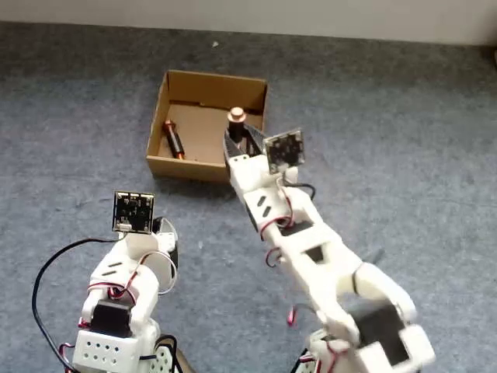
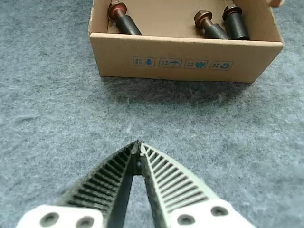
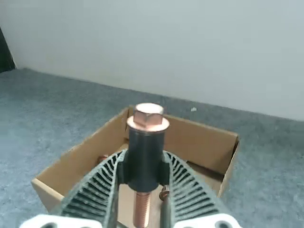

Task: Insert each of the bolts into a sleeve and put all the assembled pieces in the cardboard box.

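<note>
Grey carpet (image 1: 388,116) covers the table, with a pale wall (image 3: 199,42) behind. At about 11 o'clock in the high view sits the box (image 1: 186,167), open side up. The right arm comes in from 5 o'clock, and the right gripper (image 3: 143,166) is clamped on a dark sleeve (image 3: 145,147) with a copper bolt (image 3: 147,117) through it — head up, threaded end poking out below. The piece is held upright over the box's 3 o'clock side, probably so that it can go straight down past the wall. Whether it is above the rim or already partly inside I cannot tell. Three finished pieces (image 2: 124,19) lie on the box floor. The left gripper (image 2: 138,147), at 7 o'clock, is closed on nothing, its tips touching. It points at the box from well apart — parked, I judge, to leave the right arm room. No loose bolt lies on the carpet, so this looks like the last piece to drop.
</note>
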Controlling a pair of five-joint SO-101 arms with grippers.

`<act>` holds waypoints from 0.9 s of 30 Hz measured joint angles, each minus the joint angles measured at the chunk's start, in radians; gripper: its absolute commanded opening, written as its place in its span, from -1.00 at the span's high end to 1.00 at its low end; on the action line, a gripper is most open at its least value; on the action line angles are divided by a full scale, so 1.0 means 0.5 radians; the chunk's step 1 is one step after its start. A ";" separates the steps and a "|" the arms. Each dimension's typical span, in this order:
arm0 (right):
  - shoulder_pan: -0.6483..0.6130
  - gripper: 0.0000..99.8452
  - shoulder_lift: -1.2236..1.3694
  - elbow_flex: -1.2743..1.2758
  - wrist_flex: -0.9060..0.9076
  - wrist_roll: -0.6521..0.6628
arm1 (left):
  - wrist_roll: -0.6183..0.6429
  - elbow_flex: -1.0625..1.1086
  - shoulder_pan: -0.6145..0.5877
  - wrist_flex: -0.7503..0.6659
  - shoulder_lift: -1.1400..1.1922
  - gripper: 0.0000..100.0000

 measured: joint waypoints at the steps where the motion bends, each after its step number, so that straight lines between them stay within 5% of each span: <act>1: -0.003 0.99 0.157 -0.064 -0.043 0.000 | 0.000 0.000 0.000 0.000 0.000 0.99; 10: -0.003 0.73 0.736 -0.328 -0.107 0.000 | 0.000 0.000 0.000 0.000 0.000 0.99; 27: 0.071 0.83 0.733 -0.282 -0.147 0.000 | 0.000 0.000 0.000 0.000 0.000 0.99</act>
